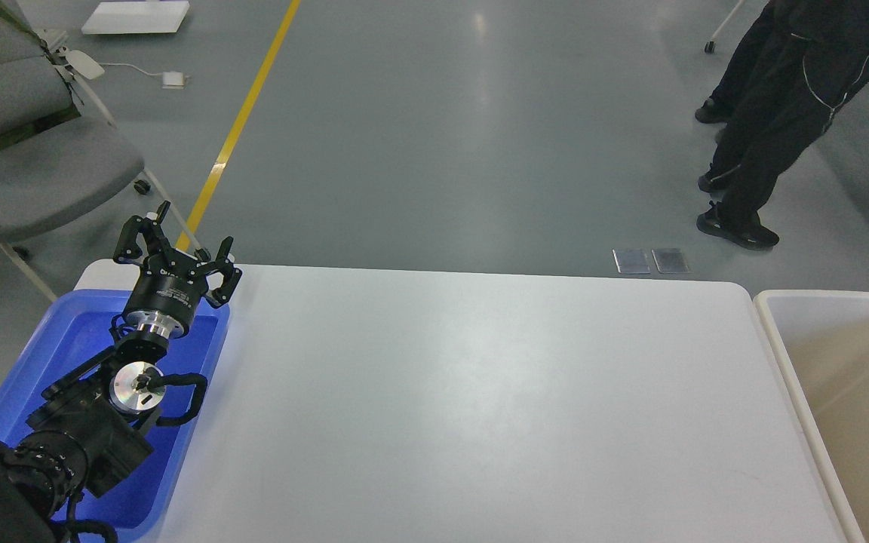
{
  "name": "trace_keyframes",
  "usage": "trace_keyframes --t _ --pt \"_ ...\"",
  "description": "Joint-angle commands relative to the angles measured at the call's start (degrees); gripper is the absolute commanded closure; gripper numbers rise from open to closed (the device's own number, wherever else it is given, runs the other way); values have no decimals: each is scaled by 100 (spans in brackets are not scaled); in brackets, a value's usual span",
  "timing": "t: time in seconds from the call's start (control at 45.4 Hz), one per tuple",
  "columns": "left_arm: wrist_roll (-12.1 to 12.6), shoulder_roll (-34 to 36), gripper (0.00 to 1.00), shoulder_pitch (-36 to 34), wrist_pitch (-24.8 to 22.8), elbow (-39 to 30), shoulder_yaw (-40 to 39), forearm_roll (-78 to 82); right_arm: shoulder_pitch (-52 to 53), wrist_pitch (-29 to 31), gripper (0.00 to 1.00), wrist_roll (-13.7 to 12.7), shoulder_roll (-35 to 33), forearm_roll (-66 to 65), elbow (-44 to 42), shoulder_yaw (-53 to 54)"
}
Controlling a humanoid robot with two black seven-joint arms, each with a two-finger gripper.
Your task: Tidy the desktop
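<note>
The desktop [465, 392] is a large white tabletop with rounded corners, and its surface is bare. My left gripper [182, 237] is open and empty, held above the far end of the blue plastic tray [65, 339] at the desktop's left edge. My left arm lies over that tray. My right gripper is out of view. The cream-beige bin [842, 392] stands at the desktop's right edge, and the part of it in view holds nothing.
A grey chair [35, 166] stands behind the table on the left. A person in black trousers [774, 121] stands on the grey floor at the far right. A yellow line [242, 121] runs across the floor.
</note>
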Motion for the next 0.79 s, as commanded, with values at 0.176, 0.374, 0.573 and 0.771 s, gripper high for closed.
trace_keyframes --t 0.176,0.374,0.573,0.771 --pt "0 0 0 0 -1 0 0 0 -1417 -274 100 -7 1374 2664 -2203 12" --pt "0 0 0 0 -1 0 0 0 -2067 -283 100 -7 2112 3525 -2818 82" --pt "0 0 0 0 -1 0 0 0 -2621 -283 100 -42 3254 4501 -4215 82" --pt "0 0 0 0 -1 0 0 0 -2894 -274 100 -288 4362 4862 -5666 161"
